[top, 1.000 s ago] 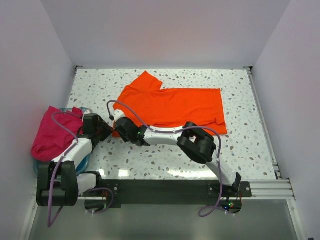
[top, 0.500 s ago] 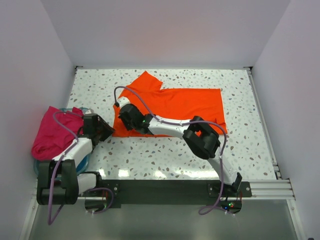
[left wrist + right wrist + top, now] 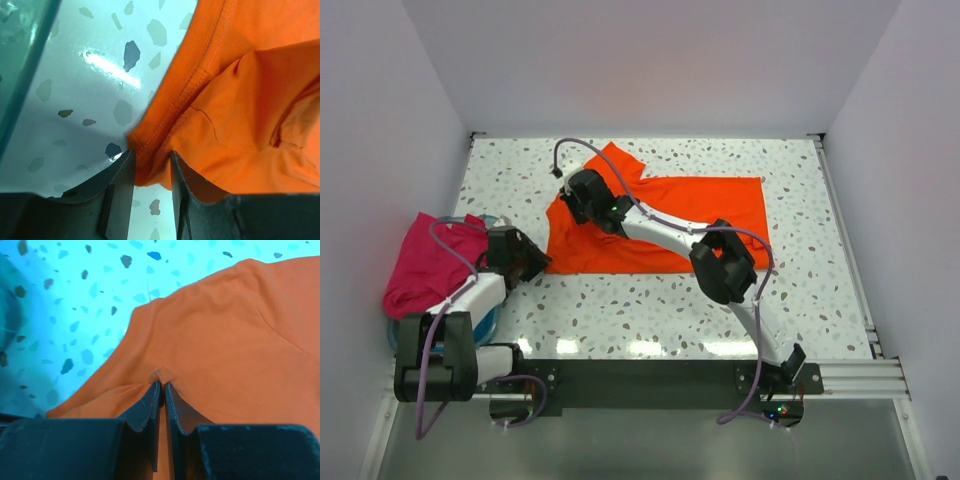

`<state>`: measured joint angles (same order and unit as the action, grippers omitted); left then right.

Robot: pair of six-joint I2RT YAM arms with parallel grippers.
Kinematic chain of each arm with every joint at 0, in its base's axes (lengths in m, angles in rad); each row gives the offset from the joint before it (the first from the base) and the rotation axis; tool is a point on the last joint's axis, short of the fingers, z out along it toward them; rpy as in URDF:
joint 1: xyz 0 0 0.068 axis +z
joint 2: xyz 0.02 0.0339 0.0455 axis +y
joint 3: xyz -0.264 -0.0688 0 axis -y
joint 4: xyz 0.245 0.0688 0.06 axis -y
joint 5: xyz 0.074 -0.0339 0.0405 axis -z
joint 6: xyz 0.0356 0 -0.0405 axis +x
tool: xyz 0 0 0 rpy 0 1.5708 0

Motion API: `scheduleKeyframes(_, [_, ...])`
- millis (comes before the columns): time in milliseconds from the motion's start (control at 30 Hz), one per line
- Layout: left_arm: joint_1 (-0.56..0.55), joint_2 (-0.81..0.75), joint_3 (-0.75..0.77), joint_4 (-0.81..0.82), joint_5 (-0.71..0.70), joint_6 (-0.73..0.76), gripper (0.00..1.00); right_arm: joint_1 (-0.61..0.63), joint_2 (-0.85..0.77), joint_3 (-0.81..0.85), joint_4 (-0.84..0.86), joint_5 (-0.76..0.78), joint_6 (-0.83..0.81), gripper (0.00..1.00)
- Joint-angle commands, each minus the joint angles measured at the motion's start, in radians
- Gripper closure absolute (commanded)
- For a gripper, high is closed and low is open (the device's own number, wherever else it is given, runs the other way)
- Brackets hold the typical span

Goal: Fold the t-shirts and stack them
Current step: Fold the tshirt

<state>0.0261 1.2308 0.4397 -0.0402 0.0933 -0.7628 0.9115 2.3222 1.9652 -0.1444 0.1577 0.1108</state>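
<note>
Folding the orange shirt (image 3: 705, 200), flat on the table (image 3: 820, 290): left gripper (image 3: 151, 157) sits part open at its near hem corner, right gripper (image 3: 161, 386) pinches a tuck near the sleeve, so next both should likely carry that side across together.

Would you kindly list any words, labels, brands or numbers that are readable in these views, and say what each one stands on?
There are none: the orange t-shirt, the magenta t-shirt and the speckled table show no legible text in any view.
</note>
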Motion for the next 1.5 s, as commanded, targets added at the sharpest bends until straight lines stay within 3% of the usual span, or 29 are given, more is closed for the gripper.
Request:
scheduleKeyframes(0, [0.014, 0.021, 0.021, 0.016, -0.001, 0.016, 0.61, -0.014, 0.039, 0.058, -0.034, -0.024, -0.066, 0.88])
scheduleKeyframes(167, [0.014, 0.022, 0.017, 0.014, -0.001, 0.02, 0.62, -0.051, 0.088, 0.11, -0.06, -0.012, -0.094, 0.79])
scheduleKeyframes(200, [0.014, 0.021, 0.016, 0.014, -0.004, 0.02, 0.62, -0.056, 0.098, 0.121, -0.067, -0.006, -0.099, 0.64])
scheduleKeyframes(233, [0.014, 0.019, 0.014, 0.013, -0.004, 0.02, 0.62, -0.065, 0.109, 0.139, -0.076, 0.003, -0.105, 0.58])
scheduleKeyframes(333, [0.014, 0.018, 0.013, 0.01, -0.01, 0.02, 0.62, -0.074, 0.098, 0.132, -0.078, 0.037, -0.135, 0.4])
scheduleKeyframes(400, [0.014, 0.016, 0.014, 0.01, -0.013, 0.02, 0.62, -0.082, 0.059, 0.1, -0.061, 0.052, -0.137, 0.35])
scheduleKeyframes(767, [0.014, -0.004, 0.011, -0.009, -0.032, 0.017, 0.64, -0.092, -0.199, -0.224, 0.065, 0.045, -0.066, 0.36])
scheduleKeyframes(933, [0.014, -0.005, 0.014, -0.01, -0.033, 0.016, 0.65, -0.079, -0.256, -0.347, 0.1, -0.01, -0.036, 0.49])
scheduleKeyframes(1067, [0.014, -0.005, 0.014, -0.01, -0.032, 0.013, 0.66, -0.05, -0.225, -0.35, 0.08, -0.017, -0.051, 0.54])
scheduleKeyframes(1467, [0.014, -0.016, 0.014, -0.021, -0.029, 0.016, 0.66, -0.016, -0.149, -0.316, 0.02, 0.02, -0.079, 0.57])
